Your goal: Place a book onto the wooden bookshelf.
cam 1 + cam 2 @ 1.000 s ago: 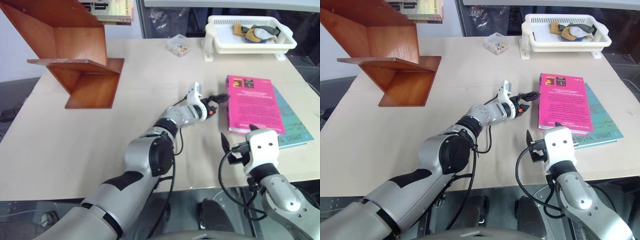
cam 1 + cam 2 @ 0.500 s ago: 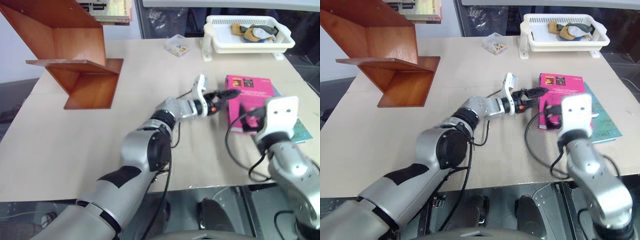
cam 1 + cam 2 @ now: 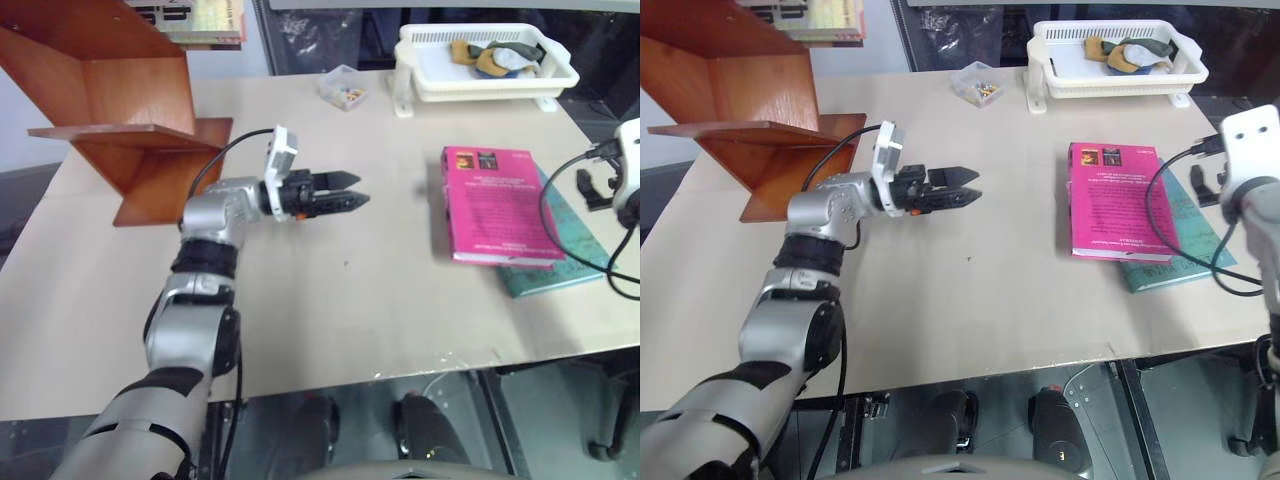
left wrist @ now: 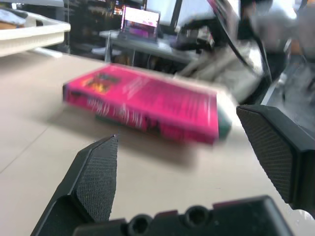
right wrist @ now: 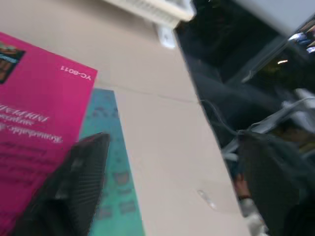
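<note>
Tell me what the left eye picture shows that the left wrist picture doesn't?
Left eye view: the reddish-brown wooden bookshelf and a small clear box.

Left wrist view: the left gripper close up, fingers apart, with blurred screens behind.

Both: the thick bright pink book lying flat on a thinner teal-green book on the beige table.

book apparently atop teal book

Wooden bookshelf: upper panels cut off by the frame's top edge. Teal book: largely covered by the pink book. Basket contents unidentifiable. Small clear box: contents too small to tell.
</note>
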